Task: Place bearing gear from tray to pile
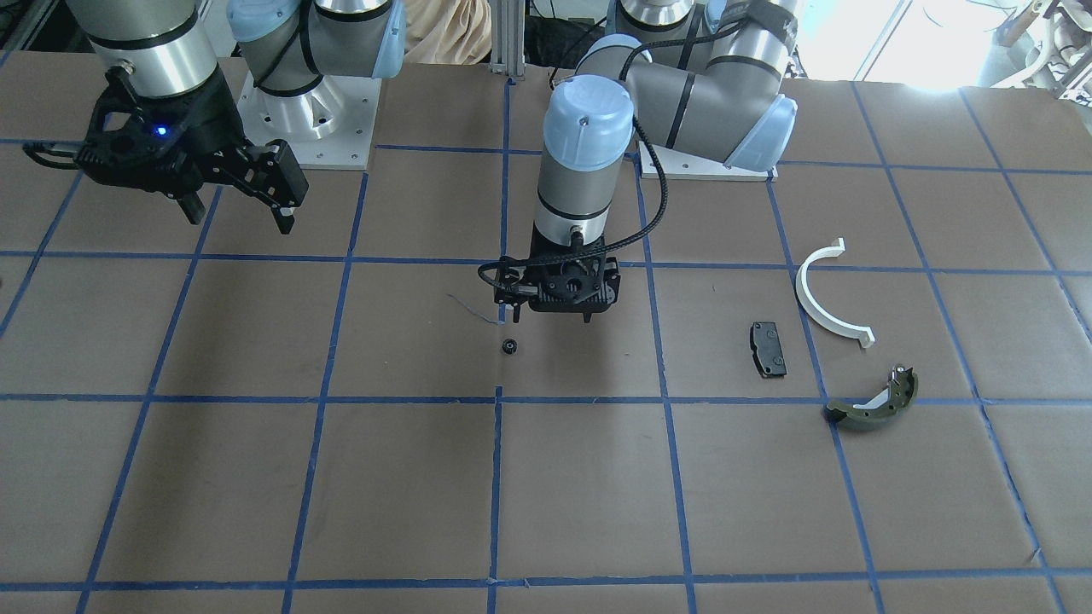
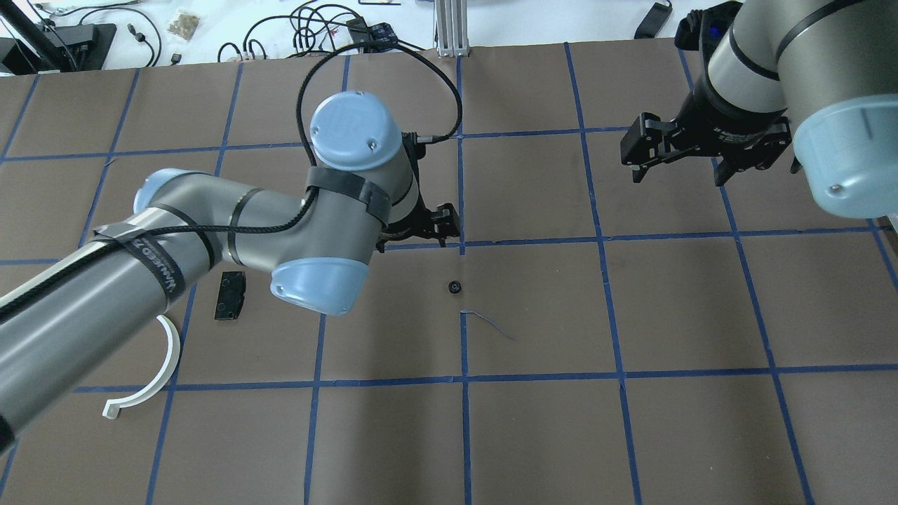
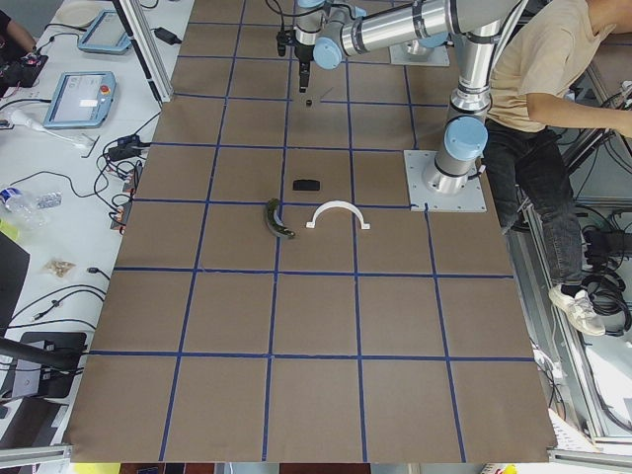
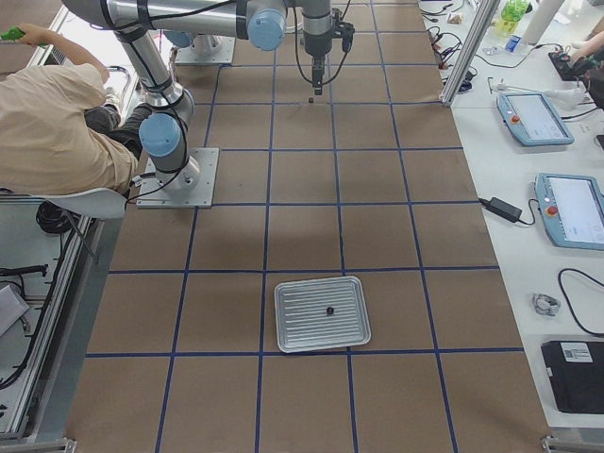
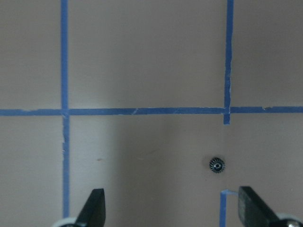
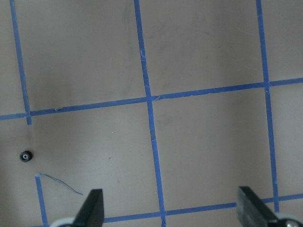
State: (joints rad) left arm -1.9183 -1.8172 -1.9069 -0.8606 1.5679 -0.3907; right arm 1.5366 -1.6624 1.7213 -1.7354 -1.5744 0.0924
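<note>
A small black bearing gear (image 1: 509, 345) (image 2: 455, 286) lies on the brown table near its middle, apart from the pile. My left gripper (image 1: 559, 317) (image 5: 171, 201) hovers open just beside it; in the left wrist view the gear (image 5: 217, 165) sits ahead of the right-hand finger. The pile is a black pad (image 1: 768, 348), a white half-ring (image 1: 832, 298) and an olive-green shoe (image 1: 874, 401). The ribbed metal tray (image 4: 297, 326) carries one small dark part (image 4: 329, 310). My right gripper (image 1: 239, 213) (image 2: 678, 172) hangs open and empty, well away.
A loose curl of blue tape (image 2: 491, 322) lies by the gear. A seated person (image 3: 533, 69) is next to the robot bases. Desks with tablets and cables (image 4: 557, 189) run along the table's far side.
</note>
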